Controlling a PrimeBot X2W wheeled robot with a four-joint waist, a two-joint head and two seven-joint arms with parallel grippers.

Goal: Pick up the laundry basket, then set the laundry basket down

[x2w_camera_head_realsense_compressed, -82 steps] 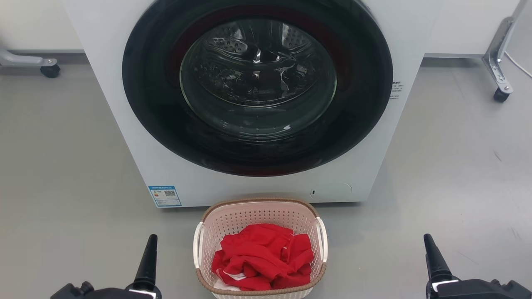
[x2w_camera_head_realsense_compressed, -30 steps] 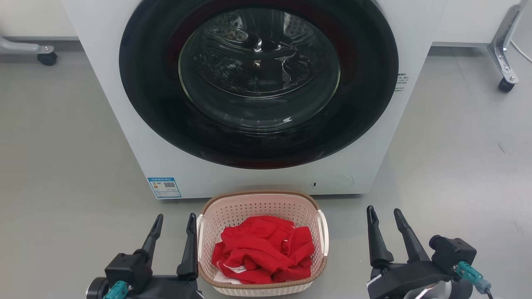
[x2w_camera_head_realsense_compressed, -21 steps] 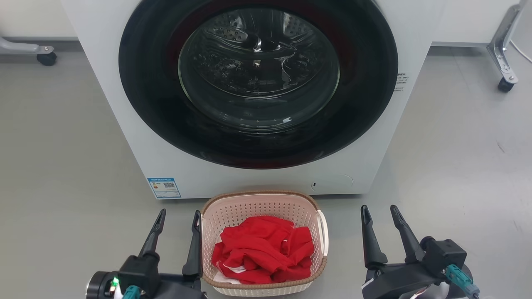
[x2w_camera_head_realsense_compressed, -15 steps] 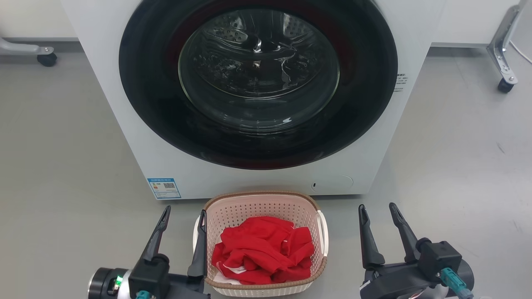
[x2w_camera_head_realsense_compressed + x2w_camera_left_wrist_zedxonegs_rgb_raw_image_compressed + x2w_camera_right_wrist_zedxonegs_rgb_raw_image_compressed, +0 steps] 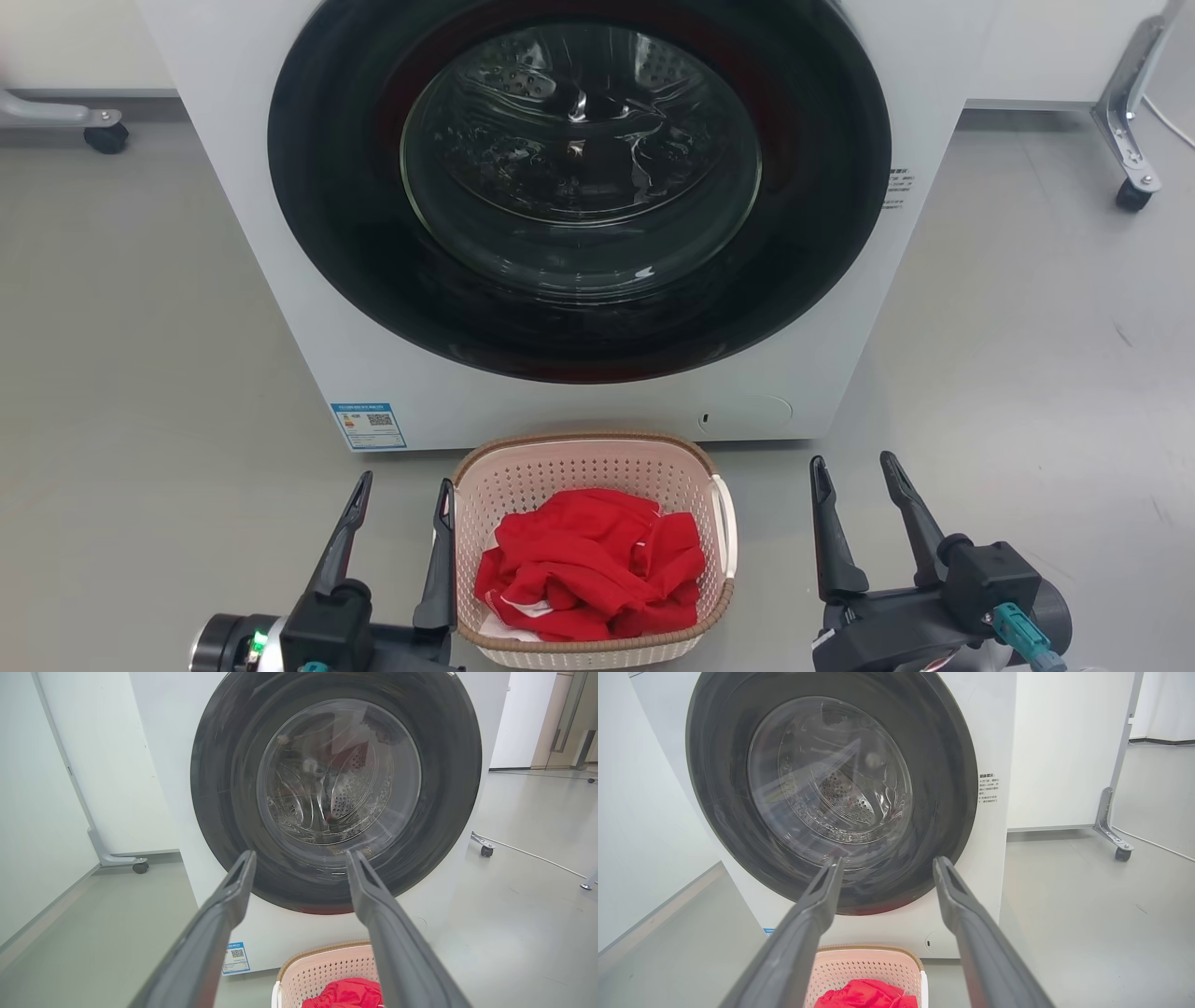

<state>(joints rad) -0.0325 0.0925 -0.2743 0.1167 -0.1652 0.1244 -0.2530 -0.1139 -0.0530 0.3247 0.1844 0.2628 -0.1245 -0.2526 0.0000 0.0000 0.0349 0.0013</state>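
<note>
Item 1, left gripper (image 5: 405, 482): we log fingers apart, nothing between. Inner finger runs along 9 o'clock side of laundry basket (image 5: 579, 439); contact we cannot tell.
Item 2, right gripper (image 5: 851, 459): fingers apart, holding nothing. Sits at basket's 3 o'clock, clear gap from white handle (image 5: 726, 532).
Item 3, laundry basket: upright on floor (image 5: 140, 373), red clothing (image 5: 588, 560) inside. Washer (image 5: 308, 355), door shut, at its 12 o'clock.
Progress, our judgement: approach only; grasp, lift and set-down all remain.
</note>
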